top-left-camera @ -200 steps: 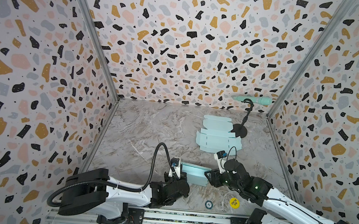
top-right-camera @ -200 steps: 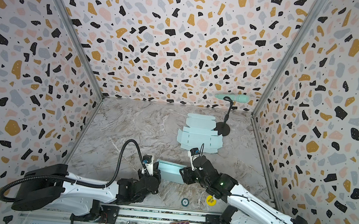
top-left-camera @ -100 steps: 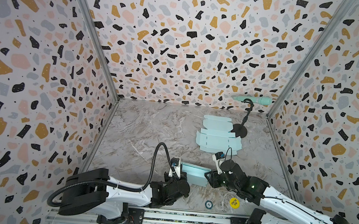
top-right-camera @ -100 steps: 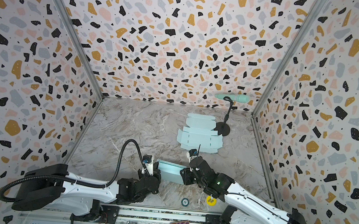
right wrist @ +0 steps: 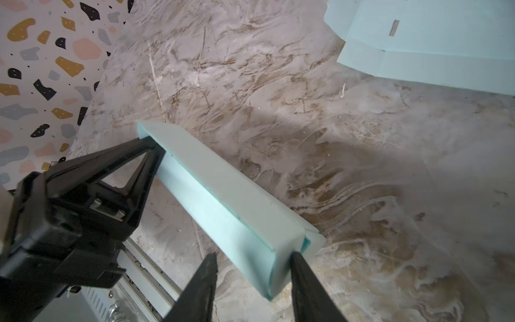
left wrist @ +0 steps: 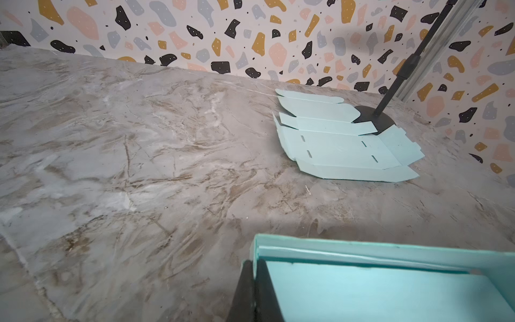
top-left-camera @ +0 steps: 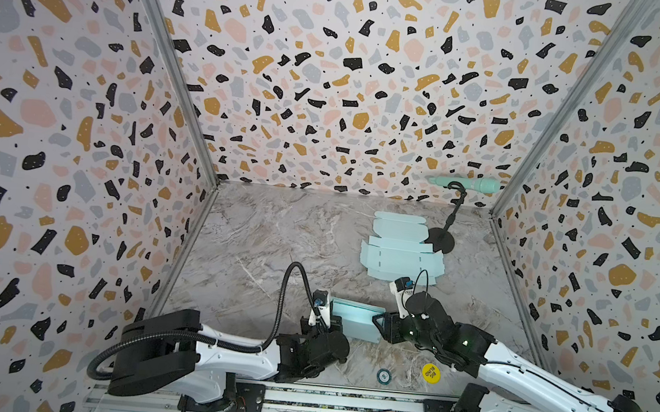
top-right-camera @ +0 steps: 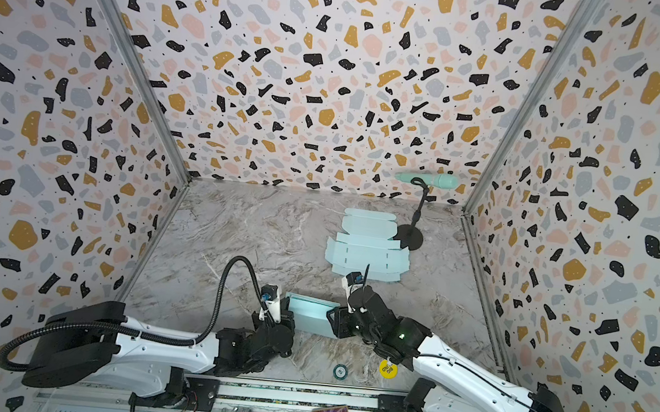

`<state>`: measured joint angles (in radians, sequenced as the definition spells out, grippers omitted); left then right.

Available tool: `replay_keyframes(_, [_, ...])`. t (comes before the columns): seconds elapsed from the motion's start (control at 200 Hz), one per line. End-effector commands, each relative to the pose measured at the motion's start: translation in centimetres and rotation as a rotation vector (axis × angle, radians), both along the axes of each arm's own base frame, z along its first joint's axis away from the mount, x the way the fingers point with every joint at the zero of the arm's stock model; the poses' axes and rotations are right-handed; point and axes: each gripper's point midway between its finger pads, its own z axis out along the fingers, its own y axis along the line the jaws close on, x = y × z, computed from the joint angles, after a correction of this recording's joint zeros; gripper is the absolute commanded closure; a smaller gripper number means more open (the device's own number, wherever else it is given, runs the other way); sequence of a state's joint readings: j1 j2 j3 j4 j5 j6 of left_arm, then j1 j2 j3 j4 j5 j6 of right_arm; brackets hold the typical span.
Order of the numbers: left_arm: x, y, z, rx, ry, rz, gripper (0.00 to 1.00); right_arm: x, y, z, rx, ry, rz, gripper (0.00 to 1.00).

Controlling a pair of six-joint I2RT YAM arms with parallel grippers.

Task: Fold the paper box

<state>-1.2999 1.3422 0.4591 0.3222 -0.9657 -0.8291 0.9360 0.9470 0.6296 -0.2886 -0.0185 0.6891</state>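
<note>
Near the front edge of the table [top-left-camera: 274, 243], about midway along it, I have the half-formed paper box [top-left-camera: 353, 321] held between both arms. My left hand [left wrist: 255, 269] is clamped tight on the thin wall at one end of the box, as the left wrist view shows. My right hand [right wrist: 253, 255] straddles the opposite end with its fingers [right wrist: 305, 278] spread. One tip touches the end of the box just beside a loose end flap [right wrist: 316, 241], and the other stands clear of the card, so this hand grips nothing. A second, flat blank [top-left-camera: 400, 260] lies toward the back right corner, touching the base of a microphone stand [top-left-camera: 441, 240] and well apart from the work.

As I judge it, the risk sits at the right-hand end. If I close those fingers across the box rather than onto the flap, the soft card walls could buckle inward and spoil the creases. If I push the flap without lining it up, it may ride outside the wall or spring back. Any shove along the length of the box loads the left hand's single pinch on thin card, which could slip off or tear the wall and let the box drop to the table.
</note>
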Motion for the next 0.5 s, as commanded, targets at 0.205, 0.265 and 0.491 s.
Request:
replay_keyframes(0.205, [-2.2,-1.4,-1.6,-0.001,0.137,-0.132,1.0,0.6,1.9,1.7,0.07,-0.028,0.04,0.56])
replay_keyframes(0.265, [-2.3,-1.7,-1.1,-0.041,0.153,-0.128,1.0,0.7,2.1,1.5,0.059,-0.029,0.041,0.6])
replay_keyframes(0.491, [-2.6,-3.0,0.3,-0.151,0.191,-0.151,1.0,0.9,2.3,1.8,0.067,-0.042,0.04,0.68])
